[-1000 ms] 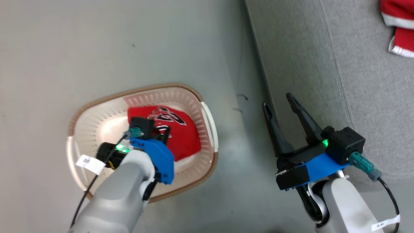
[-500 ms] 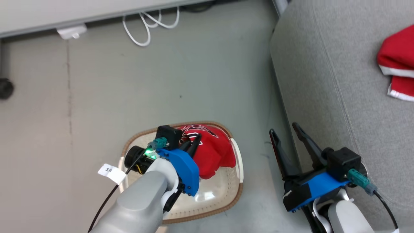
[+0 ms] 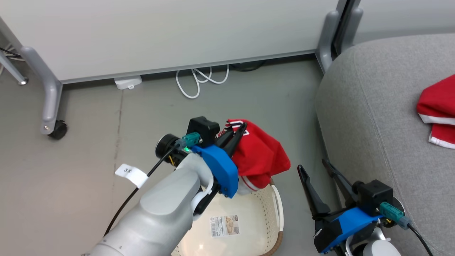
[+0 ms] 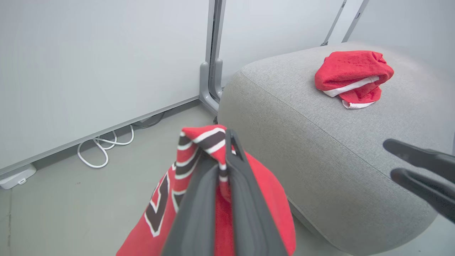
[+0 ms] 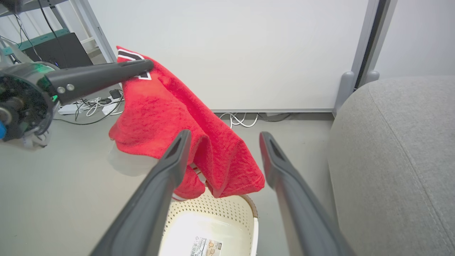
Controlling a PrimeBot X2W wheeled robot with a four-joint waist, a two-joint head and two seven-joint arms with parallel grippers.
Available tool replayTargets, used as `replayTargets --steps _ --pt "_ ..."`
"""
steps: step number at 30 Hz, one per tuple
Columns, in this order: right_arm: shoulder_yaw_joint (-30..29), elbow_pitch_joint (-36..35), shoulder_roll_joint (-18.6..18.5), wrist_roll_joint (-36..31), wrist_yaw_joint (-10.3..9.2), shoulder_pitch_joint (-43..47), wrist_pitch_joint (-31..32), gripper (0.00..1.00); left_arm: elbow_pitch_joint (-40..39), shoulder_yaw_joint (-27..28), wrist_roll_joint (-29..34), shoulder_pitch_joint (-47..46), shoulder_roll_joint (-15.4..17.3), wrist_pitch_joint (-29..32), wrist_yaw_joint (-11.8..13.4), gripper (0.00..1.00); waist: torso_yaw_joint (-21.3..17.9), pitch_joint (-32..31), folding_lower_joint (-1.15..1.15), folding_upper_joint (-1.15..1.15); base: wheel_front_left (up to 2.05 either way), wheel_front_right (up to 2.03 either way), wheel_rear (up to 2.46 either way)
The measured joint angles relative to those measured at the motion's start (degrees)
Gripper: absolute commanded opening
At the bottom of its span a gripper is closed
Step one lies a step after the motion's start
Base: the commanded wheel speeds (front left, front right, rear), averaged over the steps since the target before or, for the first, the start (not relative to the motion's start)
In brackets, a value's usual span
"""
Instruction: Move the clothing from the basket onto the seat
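1. A second ago the numbered garment (image 3: 261,156) lay in the basket (image 3: 257,199) under the left gripper (image 3: 239,131). Now it hangs above the basket, its lower hem just over the rim. The gripper's jaws are pressed tight on a fold beside the black-and-white numerals.
2. The head view has swung upward too, so the wall and cables coming into it are the camera's doing, not a move of the things.
3. For the task, the lift-out looks done. What likely remains is the carry across to the seat (image 3: 373,117) and the release.
4. Basket: the part of its floor that shows is bare, with only the label sticker (image 3: 224,225) on it. The left arm hides the rest in the head view.
5. Seat: 1 red garment with white trim (image 3: 437,110) lies bunched on top, well back from the near rounded edge — so 1 of 2 pieces is already delivered.
6. The right gripper (image 3: 313,164) stands wide and holds nothing. It is held high over the gap between the basket and the side of the seat.
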Motion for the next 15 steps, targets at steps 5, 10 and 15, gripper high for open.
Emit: replayTargets --steps 5,10,15 --pt "0.16 -0.34 0.0 -0.03 0.0 1.04 0.64 1.0 -1.56 -0.18 -0.21 -2.8 -0.11 -0.51 0.0 0.0 1.15 -1.98 0.0 0.0 0.0 0.0 0.0" --pt "0.32 -0.45 0.0 0.05 0.0 1.7 1.13 1.0 -2.59 -0.19 -0.94 -5.37 -0.29 -0.73 0.0 0.0 1.84 -3.49 0.01 0.0 0.0 0.0 0.0" --pt "0.86 -0.46 0.0 0.11 0.0 2.04 1.62 1.0 -3.15 -0.56 -1.14 -7.26 -0.33 -0.87 0.0 0.0 2.02 -4.69 0.01 0.0 0.0 0.0 0.0"
